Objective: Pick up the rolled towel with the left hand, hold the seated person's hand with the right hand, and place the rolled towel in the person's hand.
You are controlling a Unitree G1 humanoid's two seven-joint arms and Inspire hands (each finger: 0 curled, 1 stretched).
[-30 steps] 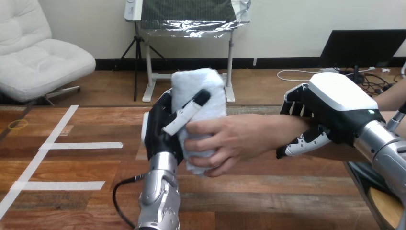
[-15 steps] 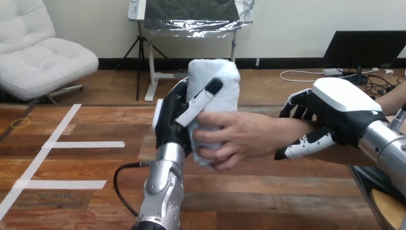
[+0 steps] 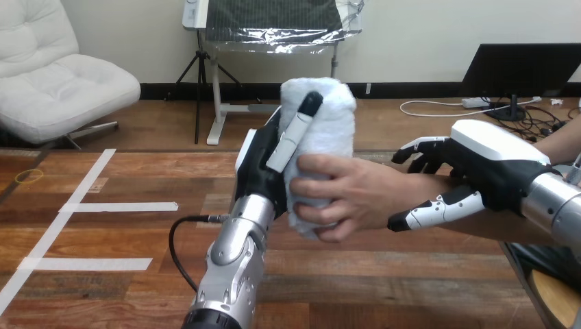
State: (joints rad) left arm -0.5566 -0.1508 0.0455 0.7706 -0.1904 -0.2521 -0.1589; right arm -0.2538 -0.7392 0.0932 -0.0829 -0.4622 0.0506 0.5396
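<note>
The white rolled towel (image 3: 322, 130) stands upright above the table's middle. My left hand (image 3: 264, 168) is opening on it from the left, with the thumb lying up its front and the fingers hidden behind it. The person's hand (image 3: 342, 195) comes in from the right and wraps round the towel's lower half. My right hand (image 3: 497, 164) sits over the person's wrist (image 3: 414, 188). Its fingers (image 3: 418, 147) are spread and lifted just above the wrist, and its thumb (image 3: 431, 209) stretches along the wrist's front.
The wooden table (image 3: 123, 233) carries strips of white tape (image 3: 116, 207) at the left. A black cable (image 3: 179, 257) loops beside my left forearm. The person's forearm (image 3: 548, 229) runs off towards the right edge.
My left hand has carried the towel right and slightly up, and the person's hand stays wrapped round it. My right hand's fingers have uncurled and lifted off the wrist.
</note>
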